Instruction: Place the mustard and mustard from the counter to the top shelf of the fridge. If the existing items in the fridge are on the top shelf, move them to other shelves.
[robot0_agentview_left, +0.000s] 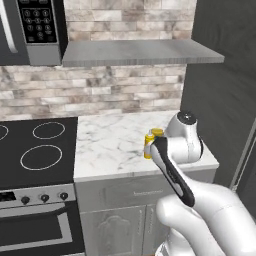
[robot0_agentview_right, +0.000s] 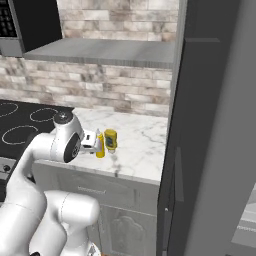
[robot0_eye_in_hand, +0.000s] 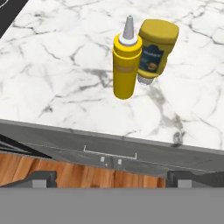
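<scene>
Two mustard bottles stand together on the counter, the gripper spread wide and holding nothing.

Left base view: the arm rises from the lower right and hides most of the short bottle and part of the slim one; the slim bottle and the short bottle peek out beside it on the counter, right of the stovetop.
Right base view: the gripper sits just left of the slim bottle, with the short bottle just beyond; the fridge stands to the right, its door edge toward the camera.
Hand view: the finger tips sit far apart at the bottom, short of the counter edge; the slim bottle stands upright, touching or nearly touching the short bottle on the counter.
</scene>
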